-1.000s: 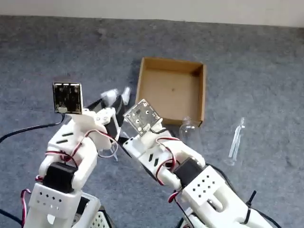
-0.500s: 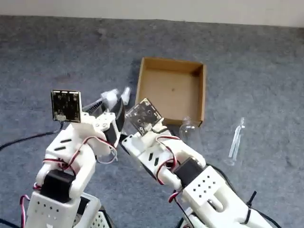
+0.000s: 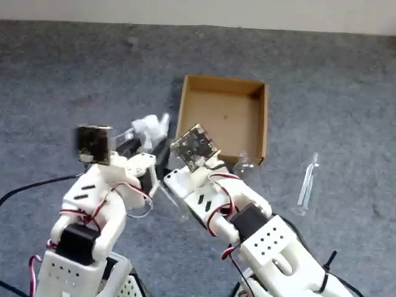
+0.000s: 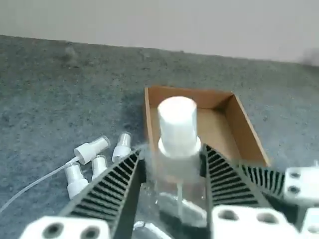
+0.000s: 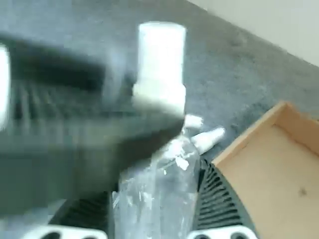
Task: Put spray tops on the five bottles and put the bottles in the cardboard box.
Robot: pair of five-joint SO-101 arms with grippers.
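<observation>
Left claw [image 4: 172, 158] opens while right claw [image 5: 153, 201] pinches one bottle [image 4: 180, 198] — spray top [image 4: 177, 124] on.

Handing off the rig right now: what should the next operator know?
Left gripper letting go of the bottle near its neck; right gripper shut on its body.
A spray top sits on it; tightness unclear.
Cardboard box holds no bottle. Two clear bottles lie beside it, one close, one farther; loose spray tops on its other side.
To do: box this bottle, cap and box the rest.
</observation>
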